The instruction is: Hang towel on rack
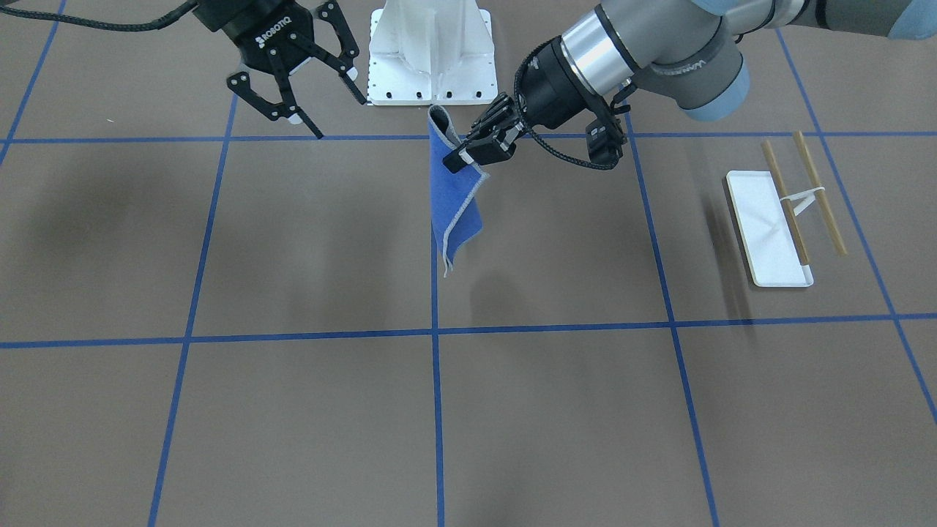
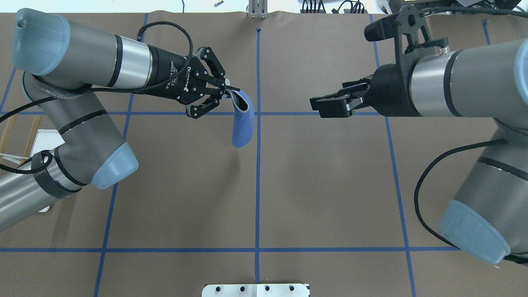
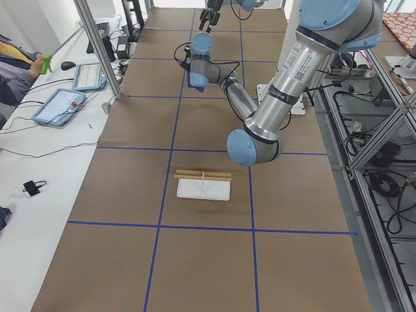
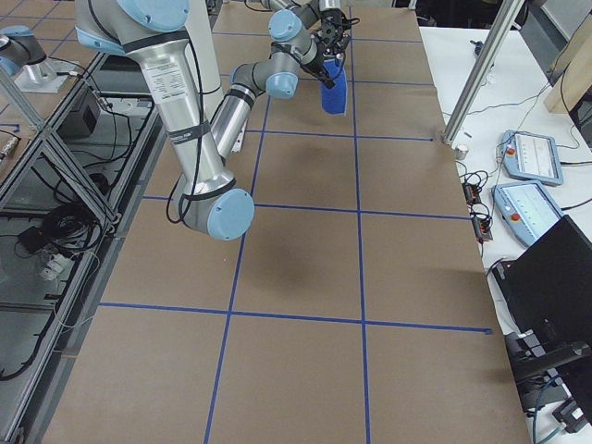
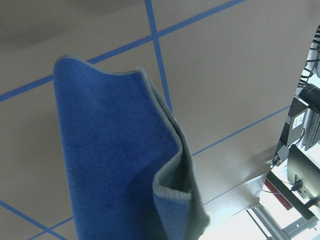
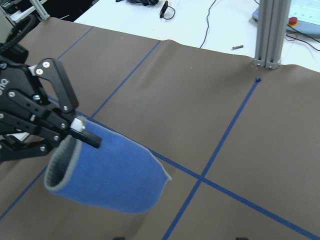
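Observation:
The blue towel (image 1: 457,205) hangs folded in the air over the table's middle, held by its top edge. My left gripper (image 1: 460,157) is shut on that edge; it also shows in the overhead view (image 2: 231,90) with the towel (image 2: 241,123) drooping below it. The left wrist view is partly filled by the towel (image 5: 115,165). My right gripper (image 1: 341,118) is open and empty, apart from the towel on its other side. The right wrist view shows the towel (image 6: 110,180). The rack (image 1: 776,227), with a white tray and two tan bars, stands far off on my left side.
The white bolted robot pedestal (image 1: 432,58) stands at the table's robot-side edge. In the overhead view my left arm hides most of the rack (image 2: 41,140). A metal post (image 3: 97,45) and tablets (image 3: 62,104) stand at the operators' side.

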Robot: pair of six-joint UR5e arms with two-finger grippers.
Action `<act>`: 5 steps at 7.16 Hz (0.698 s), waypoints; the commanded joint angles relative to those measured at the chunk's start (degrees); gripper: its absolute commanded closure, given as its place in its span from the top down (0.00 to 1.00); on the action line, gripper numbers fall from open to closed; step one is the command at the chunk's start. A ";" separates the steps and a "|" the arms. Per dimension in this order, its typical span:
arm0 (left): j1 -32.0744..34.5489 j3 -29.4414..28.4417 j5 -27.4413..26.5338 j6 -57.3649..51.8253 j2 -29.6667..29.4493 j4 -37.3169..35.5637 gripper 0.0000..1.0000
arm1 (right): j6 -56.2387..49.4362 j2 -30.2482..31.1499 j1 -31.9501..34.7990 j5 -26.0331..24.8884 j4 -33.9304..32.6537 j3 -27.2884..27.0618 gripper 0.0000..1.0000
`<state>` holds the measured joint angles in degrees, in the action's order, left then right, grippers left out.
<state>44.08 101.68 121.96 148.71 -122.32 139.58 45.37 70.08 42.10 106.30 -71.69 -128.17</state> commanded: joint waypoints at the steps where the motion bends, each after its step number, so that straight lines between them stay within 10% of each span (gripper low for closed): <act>1: 2.66 4.12 0.81 -15.31 6.27 -0.02 0.00 | 0.24 7.58 4.55 0.14 -0.03 -2.25 1.00; 5: 10.48 10.47 6.61 -47.83 22.18 1.21 0.00 | -2.91 19.73 16.49 7.07 -1.16 -0.16 1.00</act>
<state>52.43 111.48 127.66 109.18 -104.40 140.21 43.73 86.88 54.71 111.76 -72.11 -129.49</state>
